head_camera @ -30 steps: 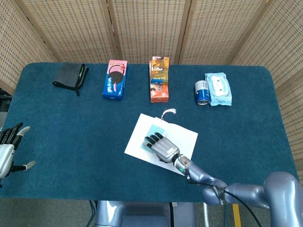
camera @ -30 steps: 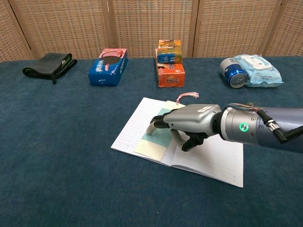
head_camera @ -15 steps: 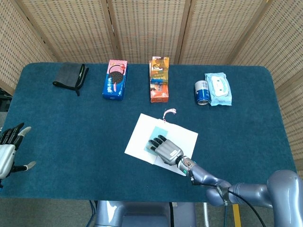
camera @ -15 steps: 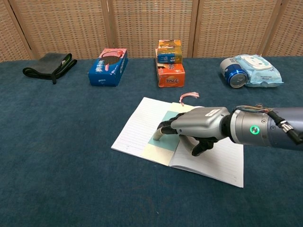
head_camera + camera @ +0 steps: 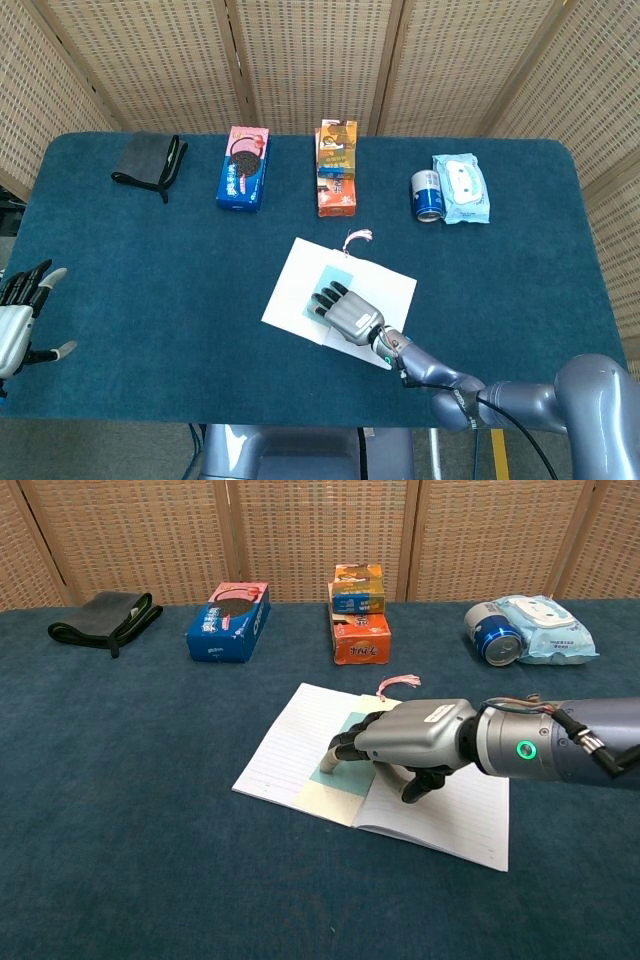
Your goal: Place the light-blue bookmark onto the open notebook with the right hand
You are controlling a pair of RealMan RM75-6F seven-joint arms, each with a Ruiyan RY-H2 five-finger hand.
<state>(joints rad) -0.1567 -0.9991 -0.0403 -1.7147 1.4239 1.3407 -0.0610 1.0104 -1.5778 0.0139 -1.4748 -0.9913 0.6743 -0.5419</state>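
Light-blue bookmark (image 5: 345, 748) is lying flat on the open notebook (image 5: 290, 752), mid-counter (image 5: 150, 810), w/ its pink tassel (image 5: 398, 683) trailing off the far edge. Right robot hand (image 5: 405, 742) is resting palm-down over it, fingertips (image 5: 338, 753) pressing the card, gripping nothing. Left robot hand (image 5: 20, 312) is hanging released, fingers apart, at the counter's left edge.
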